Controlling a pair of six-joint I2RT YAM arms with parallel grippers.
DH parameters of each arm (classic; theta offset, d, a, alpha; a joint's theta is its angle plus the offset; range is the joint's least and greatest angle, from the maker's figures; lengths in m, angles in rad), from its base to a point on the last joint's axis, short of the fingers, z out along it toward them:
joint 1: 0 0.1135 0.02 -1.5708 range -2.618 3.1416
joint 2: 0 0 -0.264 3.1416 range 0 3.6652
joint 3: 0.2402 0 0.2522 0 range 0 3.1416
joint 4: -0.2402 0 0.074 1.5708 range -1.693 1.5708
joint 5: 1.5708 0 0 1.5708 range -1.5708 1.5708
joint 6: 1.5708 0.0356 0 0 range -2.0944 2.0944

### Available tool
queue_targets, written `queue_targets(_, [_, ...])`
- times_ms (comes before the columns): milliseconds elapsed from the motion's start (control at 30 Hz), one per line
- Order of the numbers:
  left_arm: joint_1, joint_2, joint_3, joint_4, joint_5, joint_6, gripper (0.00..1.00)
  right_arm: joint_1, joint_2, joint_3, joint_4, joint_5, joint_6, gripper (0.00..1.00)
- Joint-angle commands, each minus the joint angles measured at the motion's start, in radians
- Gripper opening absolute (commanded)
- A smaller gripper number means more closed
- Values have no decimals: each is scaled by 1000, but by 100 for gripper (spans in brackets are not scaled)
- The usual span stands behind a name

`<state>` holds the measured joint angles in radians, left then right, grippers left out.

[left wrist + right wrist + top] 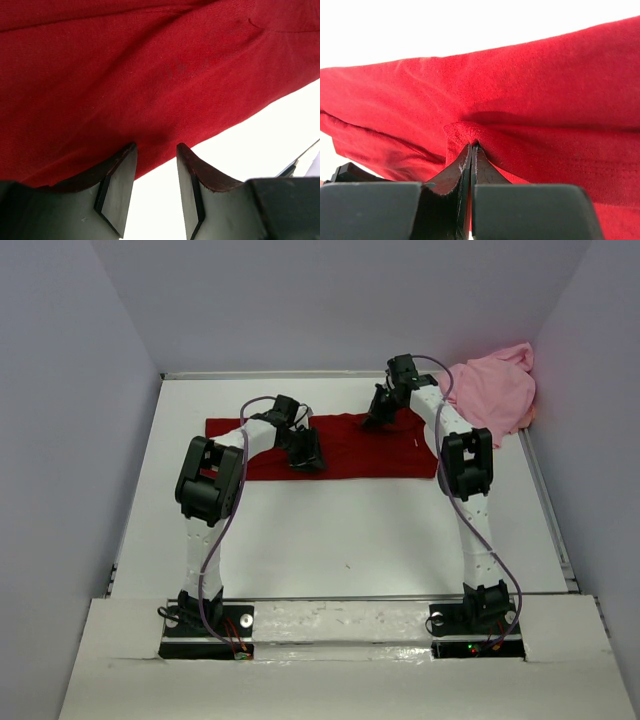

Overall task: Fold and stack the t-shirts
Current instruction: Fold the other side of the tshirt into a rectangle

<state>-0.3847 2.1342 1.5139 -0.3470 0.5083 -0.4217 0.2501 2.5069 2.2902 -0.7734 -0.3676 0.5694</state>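
The three views together show the right fingers clamped on a pinch of the dark red t-shirt spread on the tabletop, the left fingers apart over its near edge, and the pink t-shirt heaped far right, so folding looks to be starting, and next the left probably must grip too.

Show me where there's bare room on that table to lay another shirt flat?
Widest bare patch: the table between the dark red t-shirt and the arm bases. A narrower strip lies left of the shirt. Crowded: the far right corner, under the heaped pink t-shirt.
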Motion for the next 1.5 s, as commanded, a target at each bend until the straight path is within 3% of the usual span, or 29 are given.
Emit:
queue_targets(0, [-8,15,-61,-118,-67,38,52,5,18,28,97,-47,-11,0])
queue_targets(500, [-10,-16,-92,-124,-68,47,52,5,63,91,226,-59,-135,3])
queue_targets(567, [-8,-17,-93,-124,-68,49,52,5,67,94,233,-63,-147,15])
queue_targets(600, [-8,-17,-98,-124,-68,49,52,5,72,97,243,-68,-154,34])
queue_targets(700, [-9,-20,-109,-122,-67,50,52,5,69,91,252,-42,-172,71])
queue_targets(733, [-10,-23,-112,-122,-65,52,52,5,64,89,253,-37,-181,75])
queue_targets(967, [-10,-31,-127,-112,-62,49,52,5,-31,13,295,-1,-266,76])
queue_targets(1467, [-14,-74,-147,-118,-66,61,52,-17,-292,-221,350,24,-287,71])
